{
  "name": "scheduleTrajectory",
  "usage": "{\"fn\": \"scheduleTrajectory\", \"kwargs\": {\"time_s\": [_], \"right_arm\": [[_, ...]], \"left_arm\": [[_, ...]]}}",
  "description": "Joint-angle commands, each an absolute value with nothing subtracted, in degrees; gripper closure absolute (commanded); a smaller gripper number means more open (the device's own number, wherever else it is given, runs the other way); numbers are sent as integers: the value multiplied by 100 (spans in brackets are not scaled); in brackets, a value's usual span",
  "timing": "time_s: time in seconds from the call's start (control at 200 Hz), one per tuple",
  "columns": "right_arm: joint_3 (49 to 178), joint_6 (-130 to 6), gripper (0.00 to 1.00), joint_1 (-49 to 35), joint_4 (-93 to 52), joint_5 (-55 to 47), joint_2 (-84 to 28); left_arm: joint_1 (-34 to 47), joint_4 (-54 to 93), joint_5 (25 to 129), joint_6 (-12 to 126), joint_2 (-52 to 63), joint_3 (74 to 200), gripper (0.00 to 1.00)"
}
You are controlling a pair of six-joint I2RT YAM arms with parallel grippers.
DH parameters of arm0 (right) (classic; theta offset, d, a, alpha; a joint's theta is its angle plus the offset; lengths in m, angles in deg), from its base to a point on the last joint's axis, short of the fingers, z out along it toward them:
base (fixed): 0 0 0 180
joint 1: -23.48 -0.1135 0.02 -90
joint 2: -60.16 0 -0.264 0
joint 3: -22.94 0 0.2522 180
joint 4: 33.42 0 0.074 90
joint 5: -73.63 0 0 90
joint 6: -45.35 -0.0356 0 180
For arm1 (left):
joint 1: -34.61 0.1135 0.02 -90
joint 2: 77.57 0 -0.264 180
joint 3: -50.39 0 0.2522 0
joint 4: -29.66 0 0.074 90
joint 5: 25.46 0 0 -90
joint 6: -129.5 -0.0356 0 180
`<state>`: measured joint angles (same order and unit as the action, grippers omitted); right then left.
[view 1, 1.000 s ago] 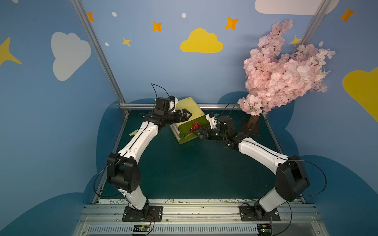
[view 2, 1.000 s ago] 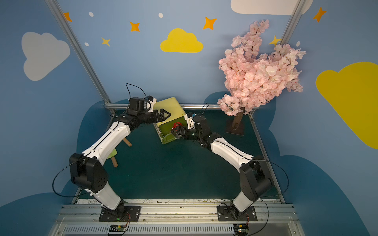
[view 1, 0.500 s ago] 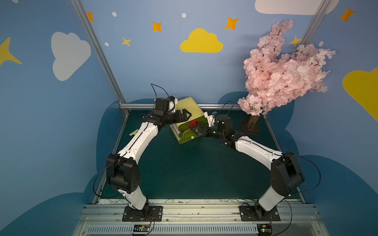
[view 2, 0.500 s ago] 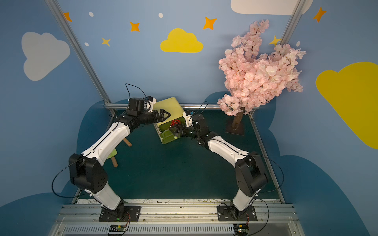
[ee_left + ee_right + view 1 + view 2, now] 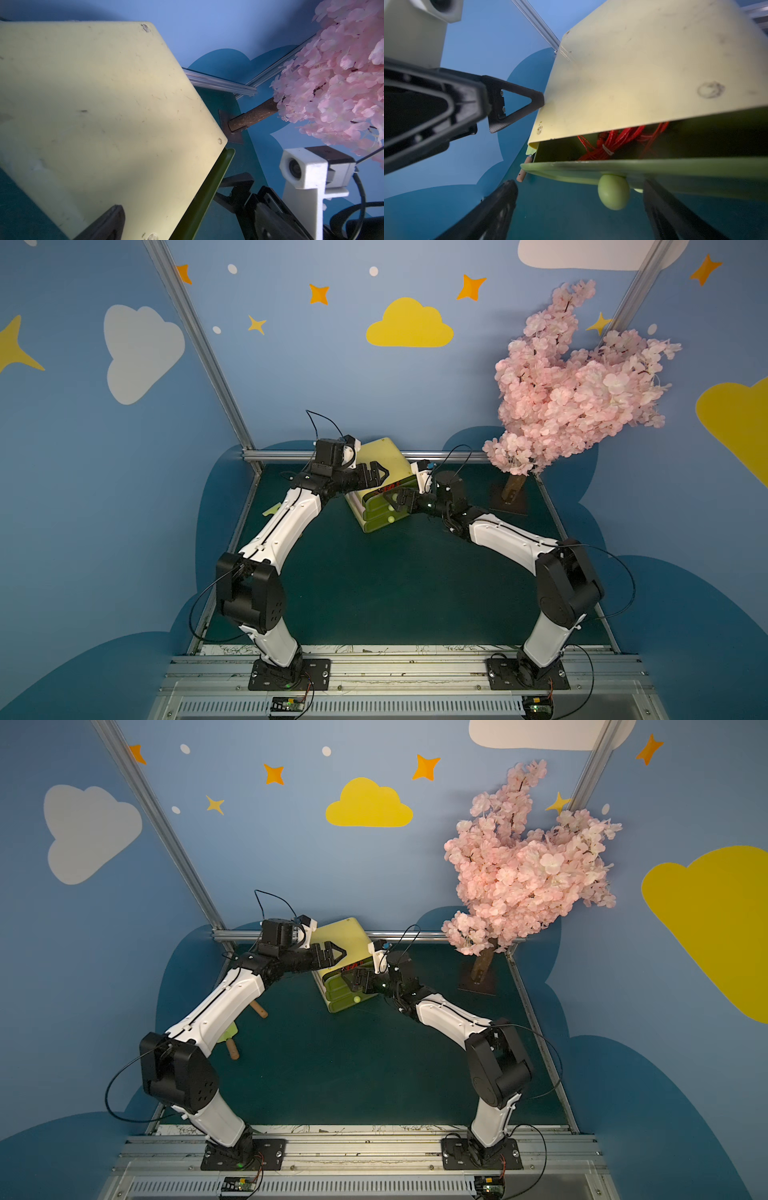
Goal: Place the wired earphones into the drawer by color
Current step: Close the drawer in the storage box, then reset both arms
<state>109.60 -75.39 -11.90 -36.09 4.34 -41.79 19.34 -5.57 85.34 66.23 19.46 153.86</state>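
Observation:
The drawer cabinet, pale yellow-green, stands at the back of the mat. Its top drawer is open a little. Inside lies a red bundle of wired earphones. My right gripper is open in front of that drawer. The round knob hangs between its fingers and touches neither. My left gripper is open over the cabinet top; one finger rests at its edge.
A pink blossom tree on a dark base stands at the back right. Green toy tools with wooden handles lie on the mat under my left arm. Metal frame rails run behind the cabinet.
My right gripper has moved in toward the cabinet front, and the top drawer's opening looks narrower, with less of the red bundle showing. The left arm has stayed put.

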Motion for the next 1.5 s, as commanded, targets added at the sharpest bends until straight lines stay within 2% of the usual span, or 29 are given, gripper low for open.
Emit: {"fn": "scheduleTrajectory", "kwargs": {"time_s": [0.0,0.576,1.046,1.237,1.382,1.497], "right_arm": [[11184,-7369,2,-1229,-4101,336,-4329],[11444,-7321,2,-1314,-4303,271,-4654],[10623,-7075,2,-1215,-4339,30,-3813],[9924,-7043,2,-1013,-4344,-63,-3152],[9224,-6881,2,-814,-4262,-110,-2467],[8602,-6736,2,-669,-3791,-552,-1683]], "left_arm": [[1967,-765,8533,6670,1886,15284,0],[1957,-756,8554,6686,1876,15278,0],[2255,-927,7873,6863,1381,15509,0],[2323,-765,7374,6773,570,14764,0],[2326,-379,6868,6755,-405,13498,0],[2327,73,6542,6620,-1300,12357,0]]}}
